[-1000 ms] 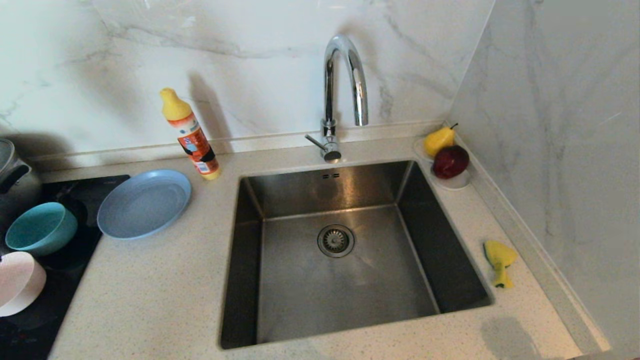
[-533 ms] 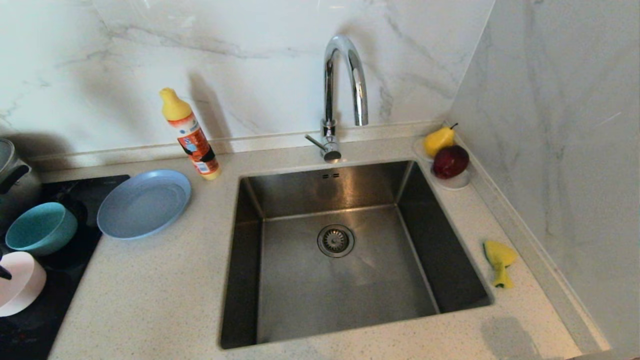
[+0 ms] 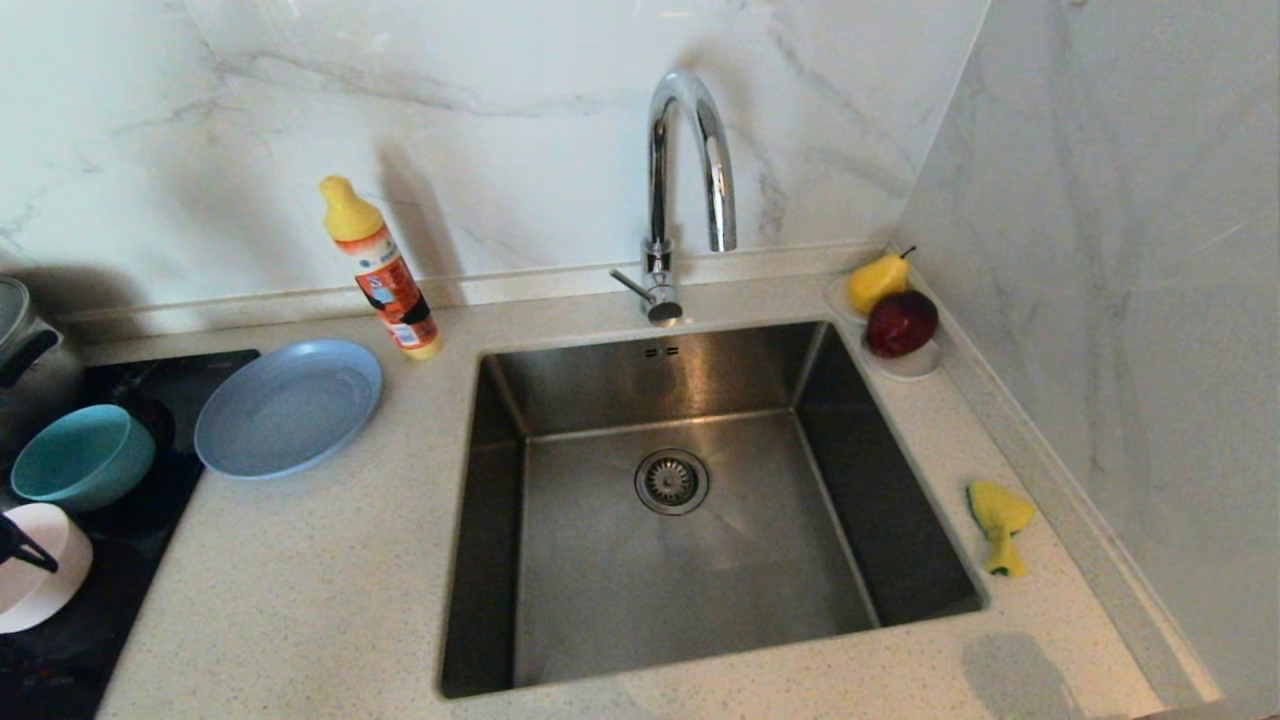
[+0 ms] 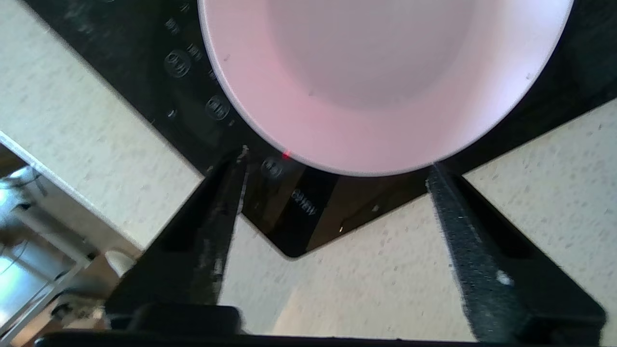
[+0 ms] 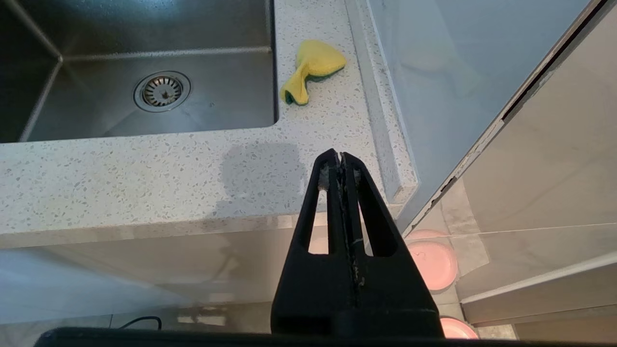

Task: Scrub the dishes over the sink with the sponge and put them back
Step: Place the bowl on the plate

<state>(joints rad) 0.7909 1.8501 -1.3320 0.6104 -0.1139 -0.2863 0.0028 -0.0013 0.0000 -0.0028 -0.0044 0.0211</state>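
Note:
The pale pink dish sits on the black cooktop at the far left; in the left wrist view this dish fills the space just ahead of the fingers. My left gripper is open and empty, and its fingertips reach the dish's near rim without closing on it. One dark fingertip shows over the dish in the head view. The teal bowl and the blue-grey plate lie left of the sink. The yellow sponge lies on the counter right of the sink. My right gripper is shut and empty, parked low before the counter's front edge.
An orange detergent bottle stands behind the blue-grey plate. The faucet arches over the sink's back edge. A white saucer with a pear and an apple sits in the back right corner. A metal pot stands at the far left. A wall closes the right side.
My left gripper has opened and its fingertip has come into the head view from the left edge, over the pale pink dish. Nothing else has moved.

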